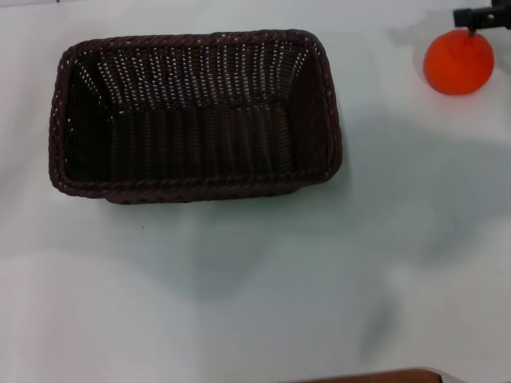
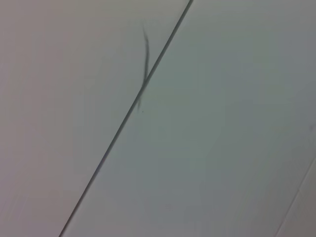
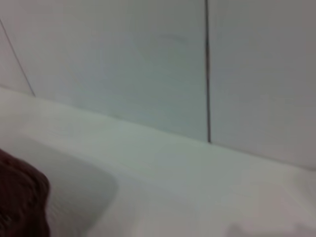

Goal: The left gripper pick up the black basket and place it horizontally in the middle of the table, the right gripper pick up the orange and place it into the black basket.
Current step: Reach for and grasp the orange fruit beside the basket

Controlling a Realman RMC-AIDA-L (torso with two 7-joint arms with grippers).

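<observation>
The black basket [image 1: 196, 116] lies lengthwise on the white table [image 1: 263, 303], left of the middle in the head view, open side up and empty. A corner of the basket also shows in the right wrist view [image 3: 22, 202]. The orange [image 1: 458, 62] is at the far right of the head view, well apart from the basket. A black piece of the right gripper [image 1: 481, 17] shows at the frame's edge just above the orange and does not touch it yet. The left gripper is out of view; the left wrist view shows only pale panels with a dark seam.
A brown edge [image 1: 375, 377] shows at the table's near side. A pale wall with dark seams [image 3: 207, 74] stands behind the table. Soft shadows lie on the table to the right of the basket.
</observation>
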